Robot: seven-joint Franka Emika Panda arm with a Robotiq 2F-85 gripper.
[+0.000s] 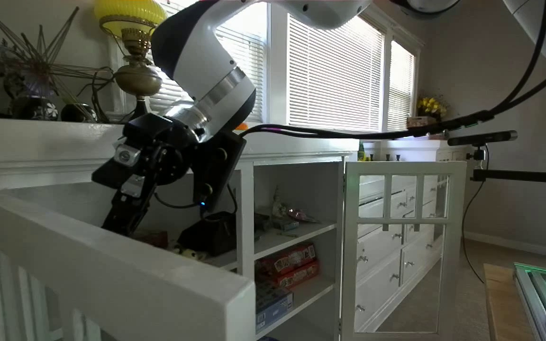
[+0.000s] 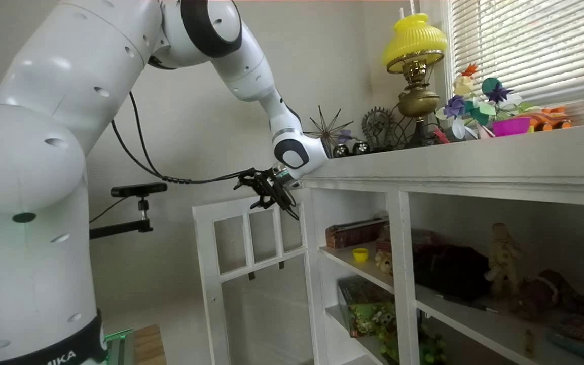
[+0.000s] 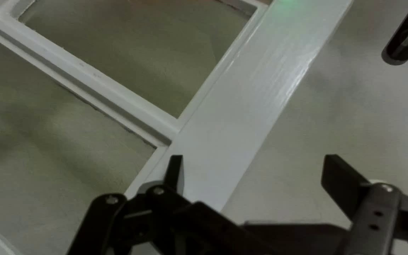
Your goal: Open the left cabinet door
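When we inspect the wrist view, we find the gripper released: its two black fingers stand wide apart. The left cabinet door crosses this view diagonally; one fingertip overlaps its white frame, and the opposite fingertip lies beyond the frame's outer edge, over a pale surface. We cannot tell whether either finger makes contact with the door. In both exterior views, we see the left cabinet door swung outward from the cabinet. In an exterior view, the lower finger points downward behind the top rail of this door, where its tip is hidden. In an exterior view, the gripper overlaps the top edge and the upper panes of the same door. A further paned door also stands open.
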